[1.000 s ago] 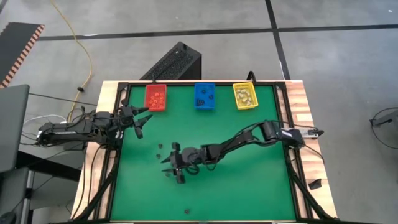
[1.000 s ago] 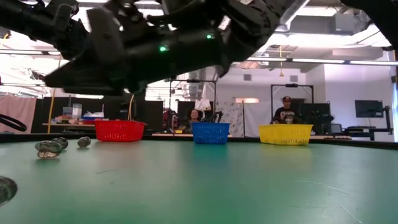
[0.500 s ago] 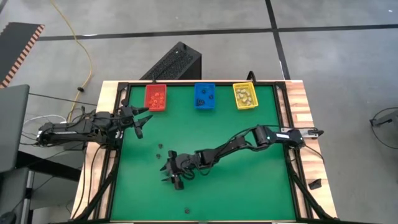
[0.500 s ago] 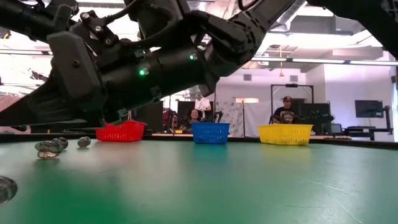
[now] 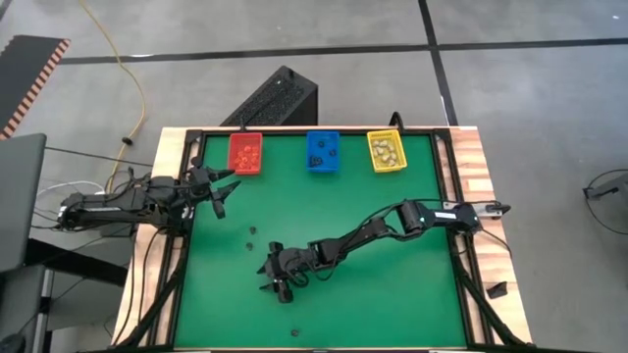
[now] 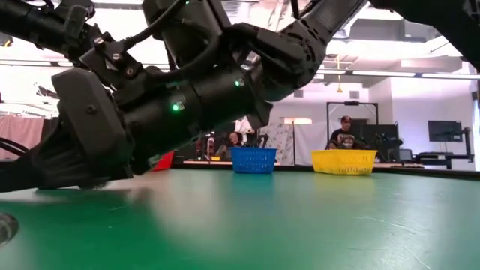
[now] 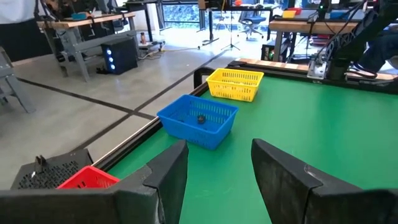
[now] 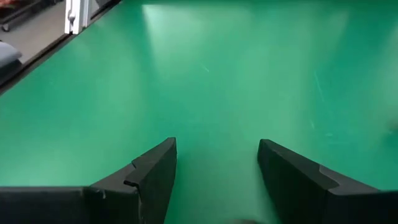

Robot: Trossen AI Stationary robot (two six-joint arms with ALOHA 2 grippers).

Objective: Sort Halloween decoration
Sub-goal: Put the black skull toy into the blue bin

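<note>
Right gripper [image 5: 279,284] dropped lower; tiny dark trinkets [image 5: 250,235] beside.

You see a green-surfaced table [image 5: 392,294] with wood side strips. Far beyond the right gripper [image 5: 276,277], along the back edge, stand red [image 5: 245,153], blue [image 5: 323,151] and yellow [image 5: 386,151] rectangular plastic bins. Small dark trinkets [image 5: 251,232] lie just beside that gripper.

Tiny dark Halloween trinkets [image 5: 249,231] are lying loose on my green tabletop; others are sitting inside three bins.
</note>
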